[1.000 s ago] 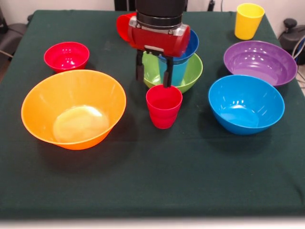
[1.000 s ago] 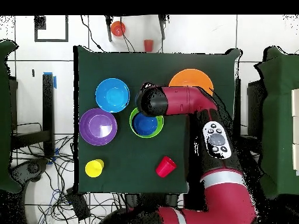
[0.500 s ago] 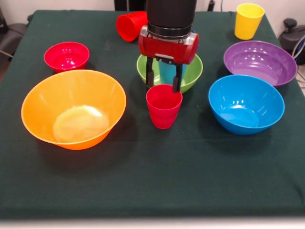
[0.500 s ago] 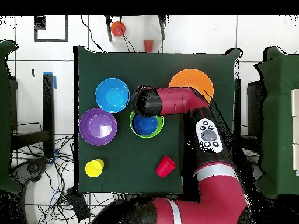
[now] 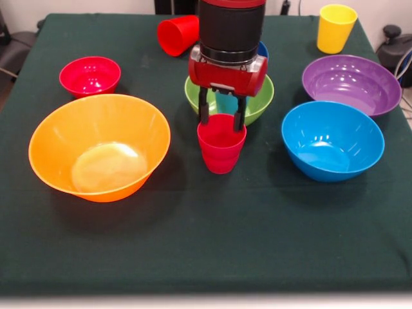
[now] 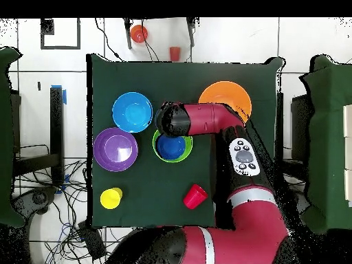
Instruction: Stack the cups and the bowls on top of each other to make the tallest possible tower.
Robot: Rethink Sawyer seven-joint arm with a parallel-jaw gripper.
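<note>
— Red upright cup [image 5: 221,144] near the middle of the table [image 5: 212,238]: where does it sit against the gripper [image 5: 221,120]?

— Directly below it. The two dark fingers [image 5: 203,111] are spread, one at each side of the cup's rim, not visibly squeezing it.

— And its looks?

— Glossy, tapered, ribbed low down, mouth up. It stands just in front of the green bowl [image 5: 257,103], which holds a light blue cup [image 5: 225,102].

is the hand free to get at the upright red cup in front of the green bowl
Probably yes: the hand hangs open right over the red cup, one finger on each side of its rim, nothing between them.
</note>
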